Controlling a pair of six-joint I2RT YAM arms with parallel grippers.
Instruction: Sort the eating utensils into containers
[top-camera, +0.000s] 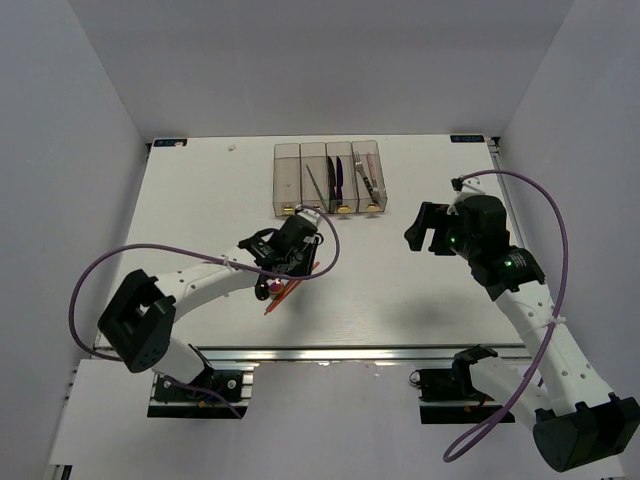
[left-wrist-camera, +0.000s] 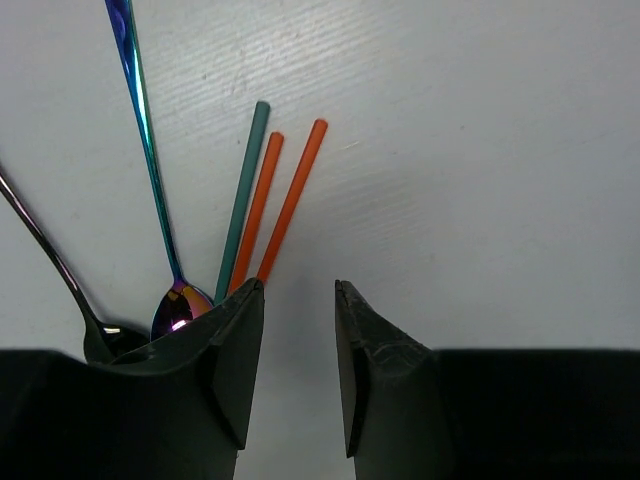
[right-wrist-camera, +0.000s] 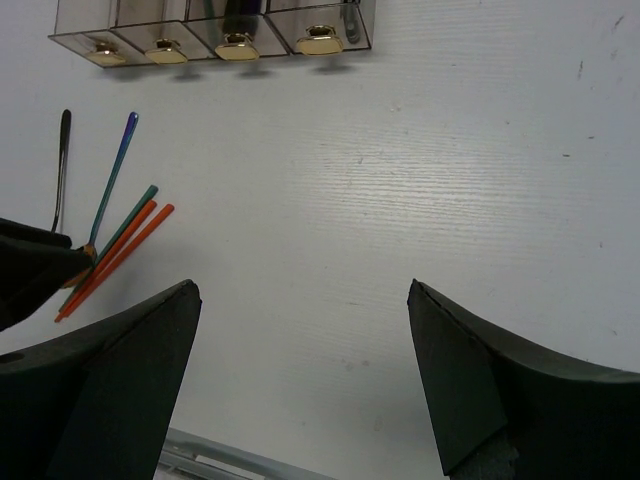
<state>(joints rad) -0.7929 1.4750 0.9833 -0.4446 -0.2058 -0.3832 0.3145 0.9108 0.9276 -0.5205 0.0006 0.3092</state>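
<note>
Four joined translucent containers stand at the back of the table and show along the top of the right wrist view. Three of them hold utensils. Loose utensils lie under my left gripper: two orange-red chopsticks, a teal chopstick, a blue iridescent spoon and a dark spoon. My left gripper is open and empty, its jaws just right of the chopsticks' near ends. My right gripper is wide open and empty over bare table, right of the pile.
A purple cable loops from the left arm over the table's left side. The table's near edge with a metal rail lies just below the chopsticks. Grey walls enclose the table on three sides.
</note>
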